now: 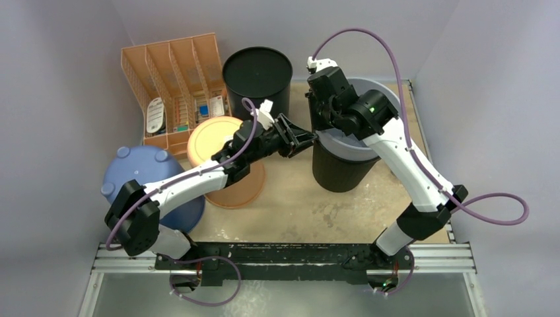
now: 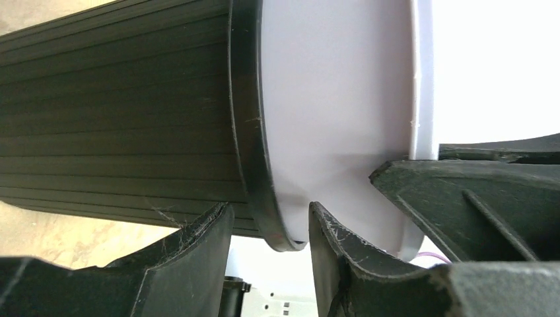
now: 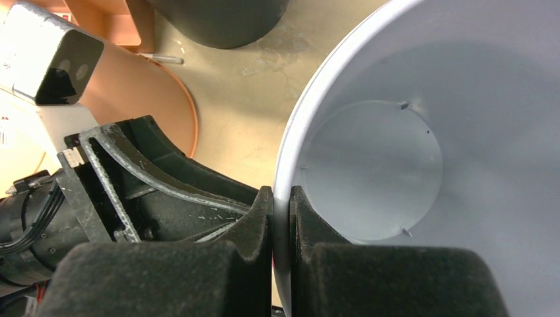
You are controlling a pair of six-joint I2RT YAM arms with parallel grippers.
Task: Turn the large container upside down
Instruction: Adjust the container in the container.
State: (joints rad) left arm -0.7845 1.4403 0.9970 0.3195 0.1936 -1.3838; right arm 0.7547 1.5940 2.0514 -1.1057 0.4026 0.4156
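The bin (image 1: 343,168) stands on the desk (image 1: 297,211), on the right side, with its mouth up. It is black and ribbed outside and pale inside. It has not been turned over yet.

The right hand (image 3: 280,198) is pinching the bin's rim, with one finger inside and one outside. The left hand (image 2: 269,214) is at the rim too, on the bin's left side. It is spread, and the rim sits between its fingers, but it does not look like it is squeezing.

I think the step now is to get a good hold with both hands before the flip.

How to do it well:
- Press the left hand together on the rim first. One pinch on a thin rim could slip when the bin gets heavy on one side.
- Push the fingers down deep over the rim, not just on the edge.
- Lift a little so the bottom comes off the desk, then roll both hands together, slowly.
- In the left wrist view a pale part sticks out past the black rim. It may be a loose inner part. If so, it could slide out when the mouth points down, so hold the pale wall and the black wall together.
- The orange tub (image 1: 224,158) is near on the left and another black bin (image 1: 257,69) is behind. Tip toward the bare desk in front and set the mouth down flat there.
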